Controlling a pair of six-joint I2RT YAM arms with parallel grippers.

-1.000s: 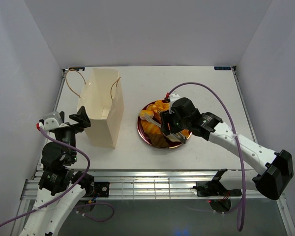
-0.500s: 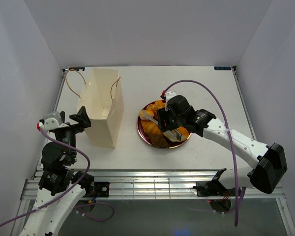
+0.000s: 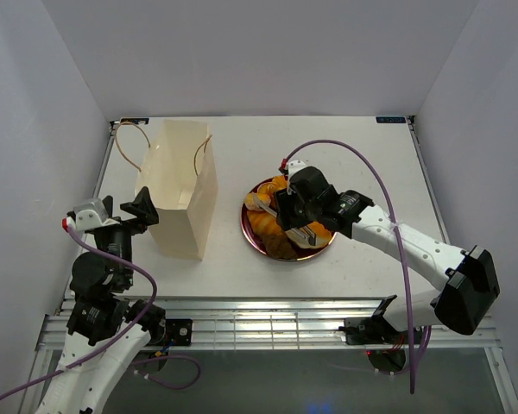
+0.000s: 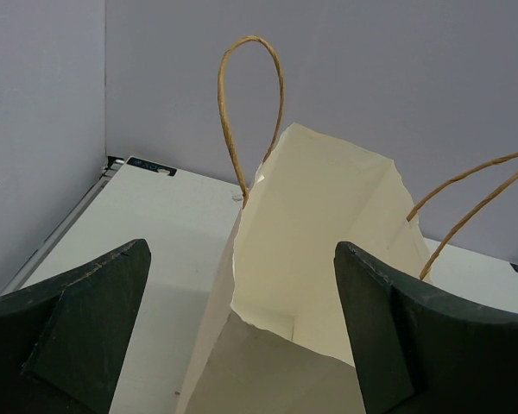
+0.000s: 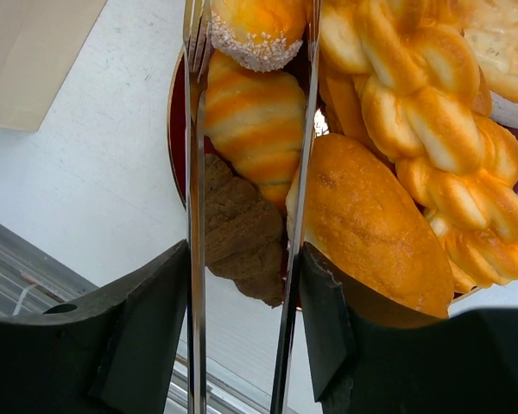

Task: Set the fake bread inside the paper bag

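Note:
The fake bread [image 3: 268, 226] is piled on a dark red plate [image 3: 249, 236] at the table's middle. My right gripper [image 3: 299, 221] hovers over it, shut on thin metal tongs [image 5: 196, 172]. The tong arms straddle an orange striped croissant [image 5: 255, 121] and a brown croissant [image 5: 242, 241]; whether they touch either one is unclear. A long golden roll [image 5: 371, 224], a twisted loaf [image 5: 432, 112] and a sugar-topped roll [image 5: 255, 30] lie beside them. The paper bag [image 3: 181, 190] stands upright and open to the left. My left gripper [image 3: 142, 210] is open and empty at the bag's near left side, facing its mouth [image 4: 319, 224].
The bag's two brown cord handles [image 4: 242, 112] stick up and out from its rim. The plate's rim [image 5: 177, 129] lies close to the table's front edge, where metal rails [image 3: 268, 319] run. White walls enclose the table on three sides.
My right arm has shifted left and slightly forward over the plate, bringing the tongs across the bread. The left arm and the bag have barely moved.

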